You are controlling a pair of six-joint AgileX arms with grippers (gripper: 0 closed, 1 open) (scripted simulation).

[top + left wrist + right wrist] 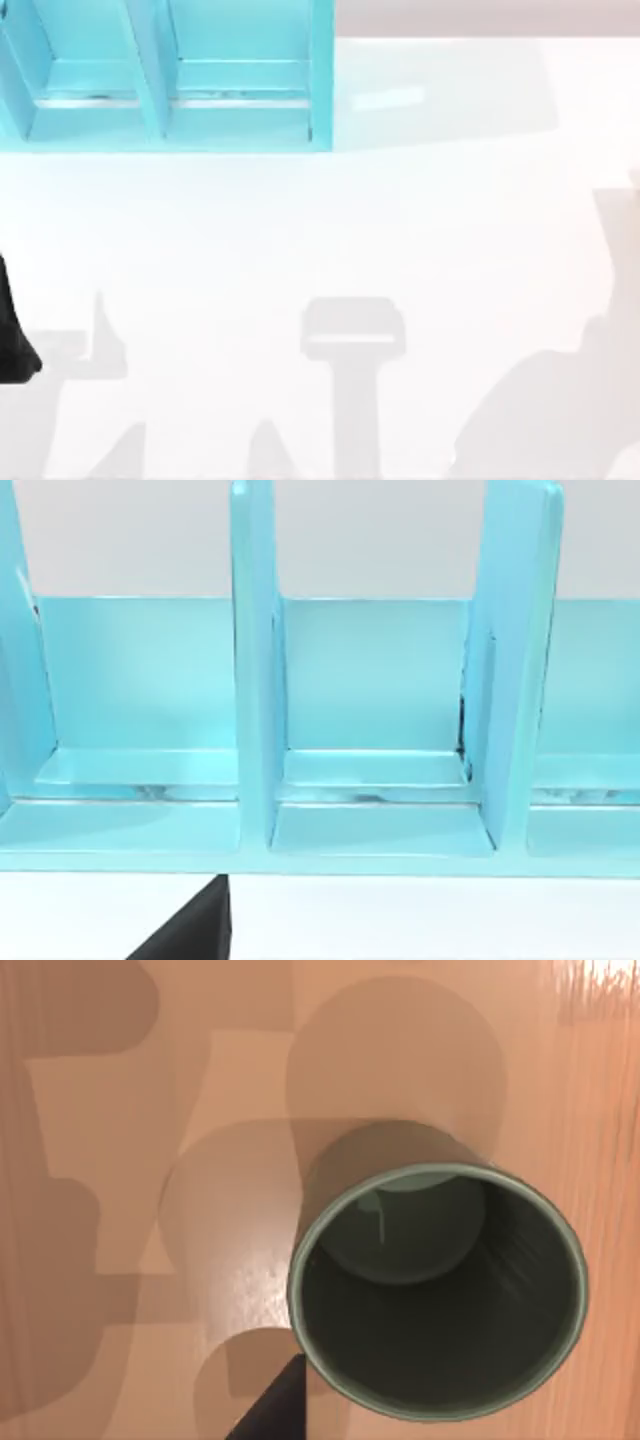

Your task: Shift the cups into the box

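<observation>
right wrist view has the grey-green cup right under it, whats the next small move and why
Probably ease the right arm straight down over the olive-grey cup. It stands upright on the wooden surface with its open mouth facing the wrist camera, and nothing grips it yet. The turquoise box sits at the table's far left with its compartments open.

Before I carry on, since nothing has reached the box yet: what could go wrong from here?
1. The olive-grey cup stands upright and open-mouthed right under the right wrist camera; a descent off-centre could strike its rim and tip it.
2. The blue box has upright dividers; a cup brought in off-line could hit a divider rather than settle in a compartment.
</observation>
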